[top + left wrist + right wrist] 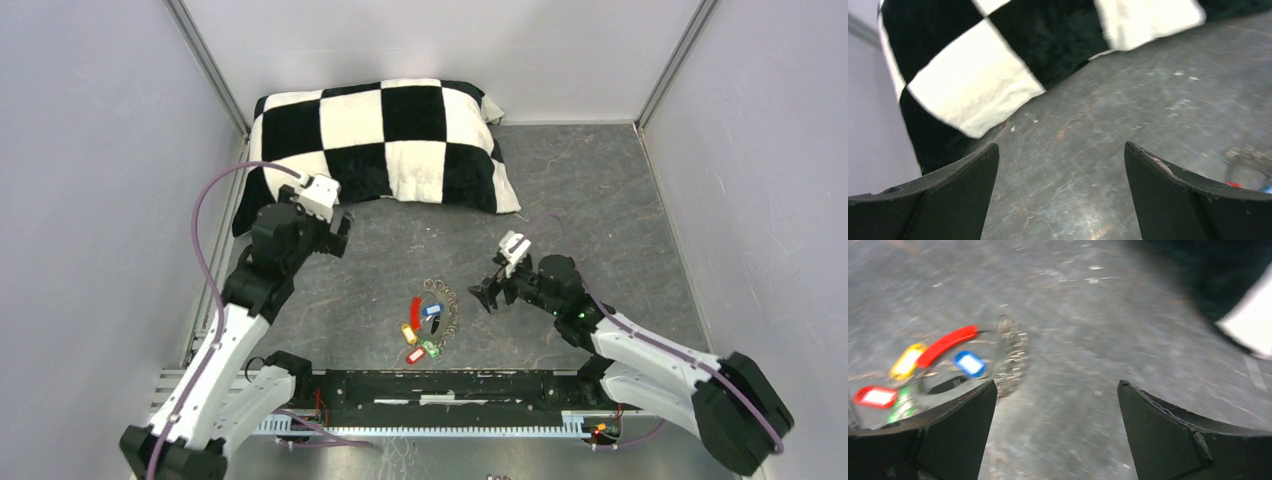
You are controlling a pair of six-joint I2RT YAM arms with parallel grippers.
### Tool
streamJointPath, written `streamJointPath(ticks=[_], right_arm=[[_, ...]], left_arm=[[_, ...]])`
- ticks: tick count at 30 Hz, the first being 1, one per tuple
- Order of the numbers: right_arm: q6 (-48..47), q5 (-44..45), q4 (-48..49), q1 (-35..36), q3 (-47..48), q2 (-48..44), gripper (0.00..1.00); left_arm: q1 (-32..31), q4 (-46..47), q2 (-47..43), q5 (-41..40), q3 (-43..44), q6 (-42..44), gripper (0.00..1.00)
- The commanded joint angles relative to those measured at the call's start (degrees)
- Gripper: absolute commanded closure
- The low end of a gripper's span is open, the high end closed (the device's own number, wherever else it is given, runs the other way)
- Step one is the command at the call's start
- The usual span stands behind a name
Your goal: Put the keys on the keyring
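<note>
The keys [422,330] lie in a small heap on the grey desk [600,200], toward its near edge, with blue, yellow, green and red tags close together. The beaded keyring [441,298] curls along the heap's far and right side. Whether any key hangs on it, I cannot tell. The right fingers [1168,435] hover just right of the ring, spread wide, grasping nothing. The left fingers [953,195] are likewise released, near the checkered cushion [380,140], well apart from the keys.
</note>
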Motion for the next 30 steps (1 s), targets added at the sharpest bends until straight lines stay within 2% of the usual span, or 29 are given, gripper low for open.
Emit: streamJointPath(ticks=[1,4,6,9,11,15,17,20,24,28,30], right_arm=[[0.01,20.71,0.08,-3.42,-3.84,-8.28,0.02],[3.84,28.81,8.53,-7.52,-10.91,-14.96,0.02],[3.47,37.08,12.72,-9.04,-15.13,-18.13,0.02],[1.37,50.61,15.60,-10.44,-19.68,-20.04,0.02],[-0.29,54.45,17.97,-12.18,-21.49,-19.15,0.02],[-2.65,56.43,23.52,-17.14,-22.74,-15.11,0.02],[-4.25,54.68,26.76,-19.73,-22.59,-12.52,0.02],[-7.41,52.32,30.13,-22.78,-22.25,-7.07,0.02],[-7.56,47.96,39.12,-26.35,-23.47,0.31,0.02],[-9.35,46.58,49.27,-27.03,-22.20,10.56,0.02],[-11.21,45.21,49.23,-27.20,-19.99,13.91,0.02]], left_arm=[[12.93,10.63,6.38,11.42,-2.40,-1.34,0.00],[24.78,16.16,14.92,20.17,-3.05,-4.48,0.00],[30.01,20.01,20.27,24.00,-3.36,-7.14,0.00],[32.71,30.84,23.79,27.65,-8.11,-10.22,0.00],[32.74,41.15,23.29,29.87,-14.35,-12.78,0.00],[32.62,70.05,24.21,31.83,-28.95,-16.14,0.00],[32.59,78.27,27.91,30.68,-32.68,-16.41,0.00],[32.75,84.51,33.45,28.87,-34.83,-17.61,0.00],[32.58,106.88,42.51,28.96,-41.15,-18.85,0.00],[32.53,114.99,47.15,26.10,-43.56,-19.81,0.00],[32.49,116.99,48.54,26.00,-43.66,-20.18,0.00]])
